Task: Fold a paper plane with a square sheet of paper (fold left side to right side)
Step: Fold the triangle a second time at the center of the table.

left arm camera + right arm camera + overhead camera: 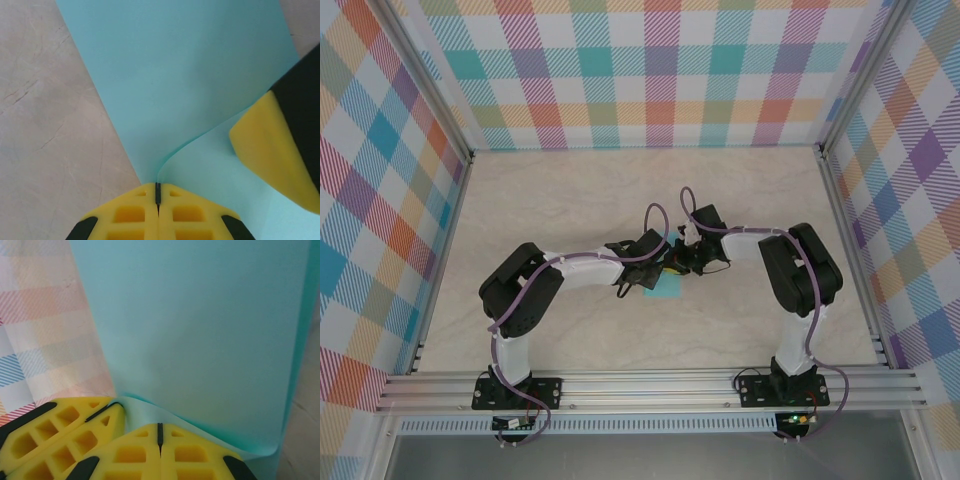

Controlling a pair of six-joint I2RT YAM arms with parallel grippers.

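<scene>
Nearest the left wrist camera, the left end effector (158, 196) has its yellow fingers pressed together with only a thin seam between them. It pinches a lifted edge of the square sheet of paper (180, 75), which curls up off the layer lying flat on the marbled tabletop (50, 140). At the right wrist, the right end effector (160, 432) is likewise closed tight on a paper edge, with the other arm's yellow fingers just beside it at the lower left. From both sets of fingertips the turquoise sheet runs straight ahead and away. In the right wrist view it stands raised against the plaid wall (40, 330). From above, the two arms meet at mid-table over the little of the sheet (667, 290) that shows. Neither arm is clearly the nearer, as both already hold it. The fold probably turns on carrying the pinched edge across toward the robot's right side while the lower layer stays flat. No brand, label or writing can be read.
</scene>
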